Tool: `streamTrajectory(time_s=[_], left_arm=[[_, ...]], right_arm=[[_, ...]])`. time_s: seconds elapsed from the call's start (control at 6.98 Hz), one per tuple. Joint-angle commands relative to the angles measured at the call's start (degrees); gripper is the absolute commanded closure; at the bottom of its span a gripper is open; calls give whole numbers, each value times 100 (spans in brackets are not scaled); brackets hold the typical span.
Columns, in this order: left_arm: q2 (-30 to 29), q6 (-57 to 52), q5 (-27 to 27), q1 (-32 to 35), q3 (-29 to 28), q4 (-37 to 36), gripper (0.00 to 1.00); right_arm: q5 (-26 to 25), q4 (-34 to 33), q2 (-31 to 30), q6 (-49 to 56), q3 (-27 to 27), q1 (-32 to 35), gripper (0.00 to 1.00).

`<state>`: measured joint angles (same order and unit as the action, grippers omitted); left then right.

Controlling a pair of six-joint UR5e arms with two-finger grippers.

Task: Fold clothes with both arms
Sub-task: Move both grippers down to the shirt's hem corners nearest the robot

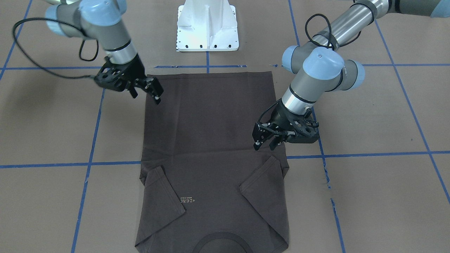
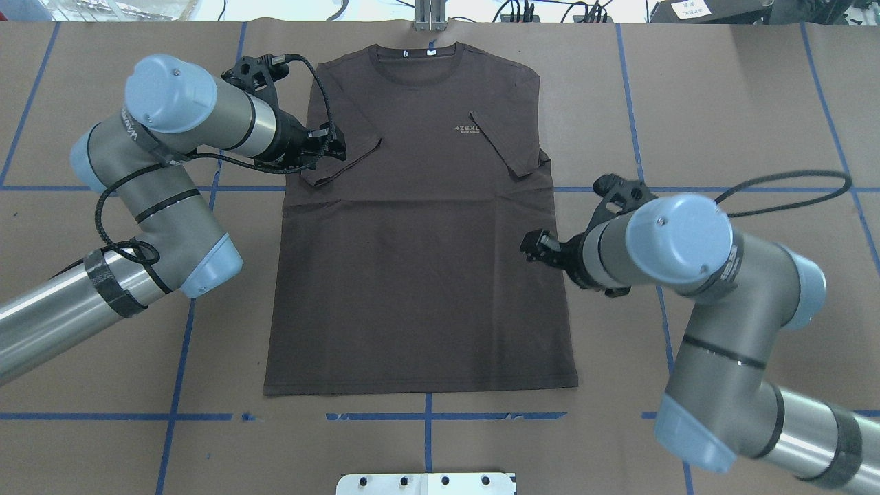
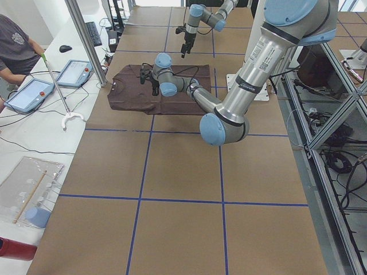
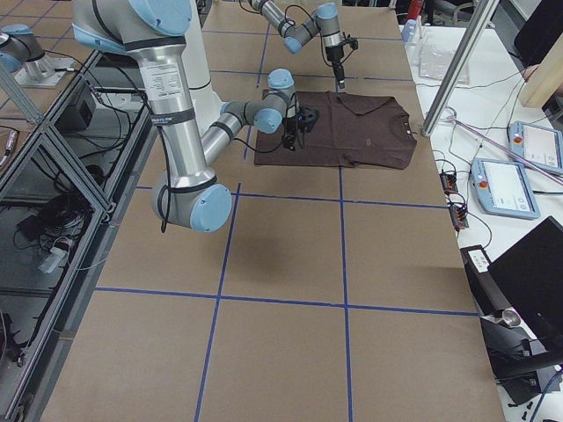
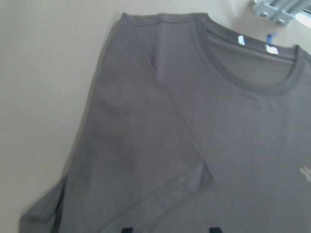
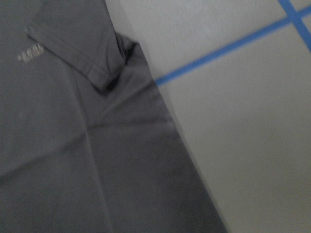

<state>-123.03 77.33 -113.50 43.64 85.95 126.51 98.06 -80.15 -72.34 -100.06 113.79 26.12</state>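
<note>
The dark brown-grey T-shirt (image 2: 419, 275) lies flat on the table, front up, collar away from the robot. Both sleeves are folded in over the chest, and the pale logo (image 2: 467, 129) shows. My left gripper (image 2: 335, 148) hovers open over the folded left sleeve; it also shows in the front-facing view (image 1: 266, 144). Its fingertips (image 5: 127, 229) show apart at the bottom of the left wrist view, above the shirt (image 5: 218, 145). My right gripper (image 2: 533, 247) is open and empty over the shirt's right edge, seen too from the front (image 1: 145, 94). The right wrist view shows only shirt (image 6: 73, 145) and table.
The white bolted pedestal (image 1: 207, 26) stands at the robot's side of the table, just past the hem. Blue tape lines (image 2: 722, 189) cross the brown tabletop. An operator (image 3: 14, 46) and tablets (image 3: 28, 94) are at a side bench beyond the collar end.
</note>
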Motion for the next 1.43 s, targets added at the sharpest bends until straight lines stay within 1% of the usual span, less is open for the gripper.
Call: streamTrajectory(time_s=[0.0, 0.14, 0.29, 0.57, 0.72, 0.86, 1.0, 1.15, 1.29], left_arm=[[243, -16, -618, -4, 333, 23, 35], [566, -51, -603, -4, 517, 58, 34], [587, -42, -568, -4, 511, 50, 33], [587, -42, -568, -22, 475, 50, 32], [587, -42, -568, -22, 475, 58, 31], [587, -42, -568, -22, 458, 58, 31], [587, -42, -568, -22, 440, 58, 31], [596, -42, -568, -22, 423, 58, 31], [596, -42, -568, -22, 414, 58, 31]], right_arm=[[-785, -273, -131, -1160, 249, -1009, 10], [-1189, -282, -384, -1418, 197, -1361, 10], [-1332, -290, -474, -1525, 179, -1442, 11], [-1334, -290, -685, -1543, 197, -1531, 11], [-1334, -395, -764, -1552, 205, -1575, 12], [-1316, -535, -756, -1630, 214, -1662, 15], [-1316, -580, -747, -1727, 240, -1733, 30], [-1316, -580, -747, -1745, 249, -1751, 55], [-1316, -580, -730, -1745, 267, -1742, 100]])
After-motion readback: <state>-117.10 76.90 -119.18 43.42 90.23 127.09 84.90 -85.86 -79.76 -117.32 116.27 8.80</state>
